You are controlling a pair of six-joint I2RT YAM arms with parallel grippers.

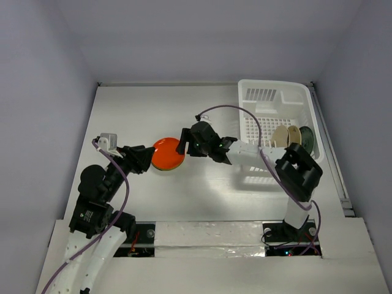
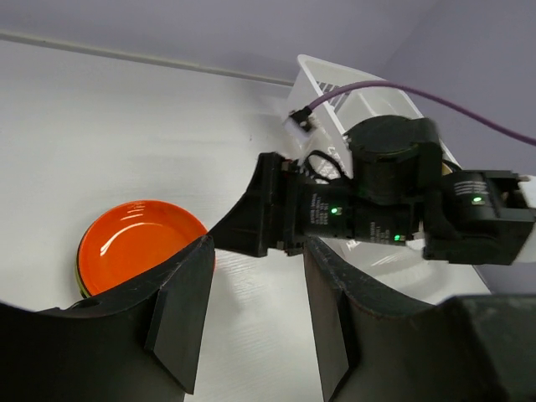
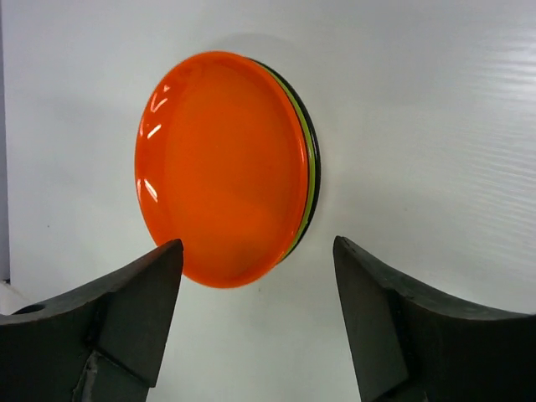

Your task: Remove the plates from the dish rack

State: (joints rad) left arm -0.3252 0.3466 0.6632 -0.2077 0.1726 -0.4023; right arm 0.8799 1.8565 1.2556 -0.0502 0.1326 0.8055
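- Right wrist view: right gripper [image 3: 257,247] released, jaws wide, facing orange plate [image 3: 222,167] atop stack [image 3: 310,167] at centre.
- Also empty, left gripper [image 2: 258,251], jaws parted.
- More plates [image 1: 282,136] upright in rack [image 1: 272,83], upper right.

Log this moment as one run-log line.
right gripper: open, empty | left gripper: open, empty | orange plate: atop stack on table | dish rack: three plates standing
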